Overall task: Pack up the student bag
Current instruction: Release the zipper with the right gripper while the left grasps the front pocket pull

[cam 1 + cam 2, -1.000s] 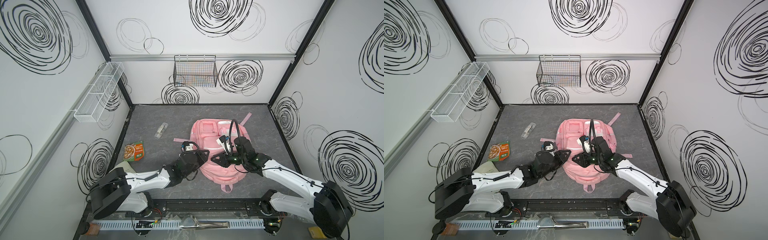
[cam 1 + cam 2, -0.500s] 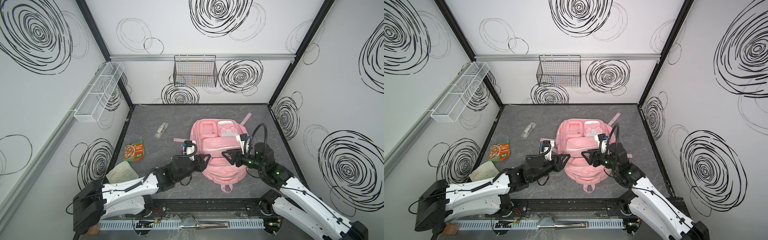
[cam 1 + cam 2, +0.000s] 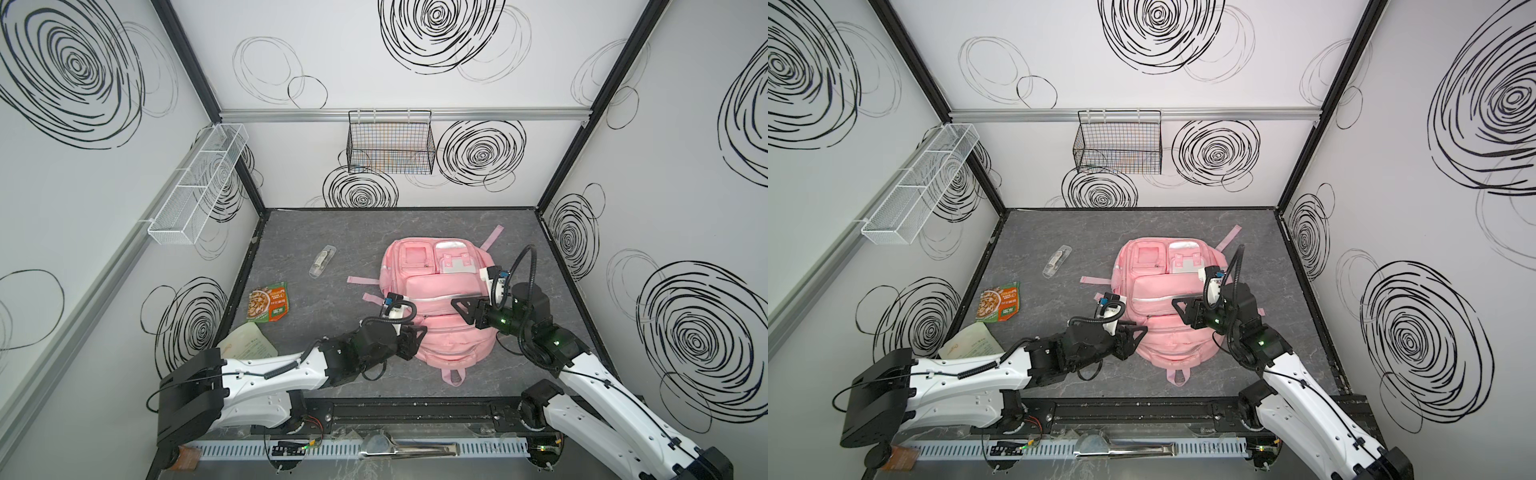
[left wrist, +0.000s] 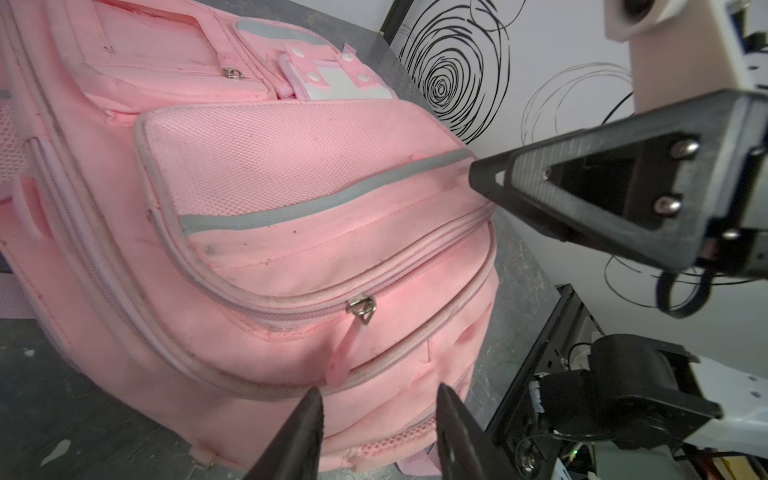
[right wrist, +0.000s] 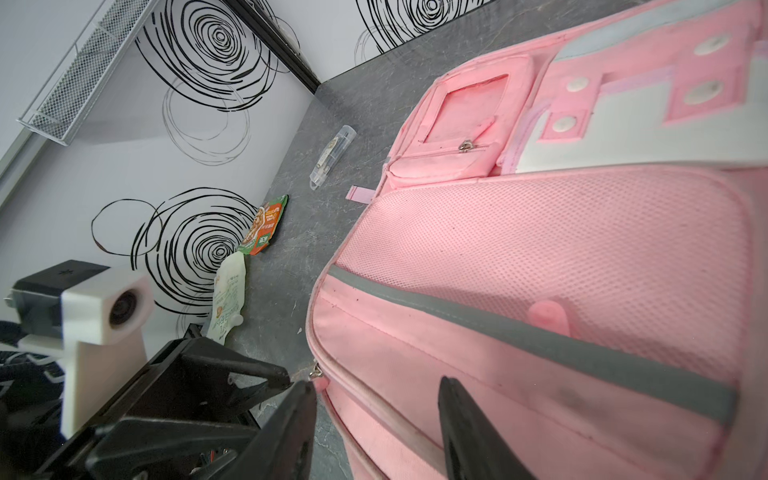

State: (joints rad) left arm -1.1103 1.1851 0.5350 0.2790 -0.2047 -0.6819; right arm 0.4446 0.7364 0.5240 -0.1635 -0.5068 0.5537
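I'm lining up on the zip of the large pink fabric backpack, which lies front-up on the grey marbled surface, top loop towards me. Best, I judge, to nip the pink pull tab squarely while the other side pins the fabric. My left pincer sits low at the bag's edge, jaws apart and empty. The right pincer hovers over the mesh pocket, jaws also apart, reaching across.

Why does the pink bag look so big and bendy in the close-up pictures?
In the left wrist view the student bag bulges from wide-angle distortion; in the right wrist view its white flap looks soft and blurred; in both top views it looks small and sharp.
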